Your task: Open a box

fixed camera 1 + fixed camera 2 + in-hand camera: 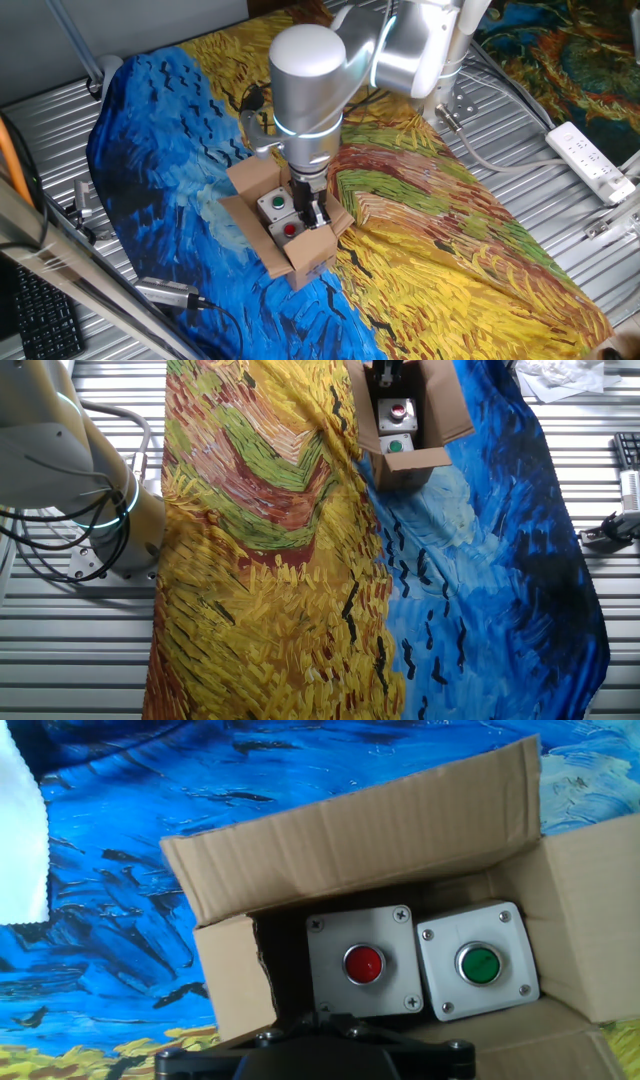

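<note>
**Box open, end effector over the red button**

Here's the box [290, 222], sitting on the painted cloth [450, 260] that covers the worktop [560, 200], right where the blue part of the pattern meets the yellow. All the flaps [350, 835] are folded out, and from the hand view we look straight down inside: two grey units side by side, one with a red button [363, 963], one with a green button [478, 963]. The long flap stands up behind them, and a short flap leans out at the left end.

The arm [305, 90] comes down from above, and the end effector [312, 212] is right over the carton, down at the opening by the red button's side. Its fingers are dark and close together in the fixed view, but whether they are closed or parted, I cannot tell; the hand view shows only the black base of the hand at the bottom edge. Nothing is seen between the fingers.

From the other fixed view the box sits at the far top edge of the cloth, flaps spread, red button further back, green button nearer. A white power strip [592, 160] lies on the bare ribbed metal, well apart from the box.
</note>
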Tool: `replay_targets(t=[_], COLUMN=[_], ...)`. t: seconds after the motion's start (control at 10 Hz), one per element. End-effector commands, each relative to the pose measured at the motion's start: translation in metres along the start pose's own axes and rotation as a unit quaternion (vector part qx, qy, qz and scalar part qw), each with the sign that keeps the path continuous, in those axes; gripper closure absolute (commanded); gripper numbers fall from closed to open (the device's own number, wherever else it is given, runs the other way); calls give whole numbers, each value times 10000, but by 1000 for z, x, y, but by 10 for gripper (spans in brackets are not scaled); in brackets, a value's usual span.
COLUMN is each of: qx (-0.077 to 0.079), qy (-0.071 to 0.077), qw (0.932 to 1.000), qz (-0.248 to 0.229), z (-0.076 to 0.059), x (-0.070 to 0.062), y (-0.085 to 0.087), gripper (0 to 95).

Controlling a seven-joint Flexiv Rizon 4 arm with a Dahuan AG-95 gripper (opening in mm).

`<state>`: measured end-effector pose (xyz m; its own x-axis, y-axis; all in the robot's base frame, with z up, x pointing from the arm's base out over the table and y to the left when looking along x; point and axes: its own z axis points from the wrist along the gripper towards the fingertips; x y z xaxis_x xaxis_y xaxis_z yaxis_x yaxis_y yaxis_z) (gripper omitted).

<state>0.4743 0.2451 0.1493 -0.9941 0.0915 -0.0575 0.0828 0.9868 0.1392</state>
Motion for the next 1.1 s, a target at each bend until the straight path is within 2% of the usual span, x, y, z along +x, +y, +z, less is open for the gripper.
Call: replay_targets(t=[0.1,0.4,1.1], qx=[-29,-29,50], qy=[8,-1,73], qw=[10000,10000,9998], qz=[11,68,184], z=[-5,-7,-9], x=[2,3,-3], y=[3,14,35], gripper=[950,950,950])
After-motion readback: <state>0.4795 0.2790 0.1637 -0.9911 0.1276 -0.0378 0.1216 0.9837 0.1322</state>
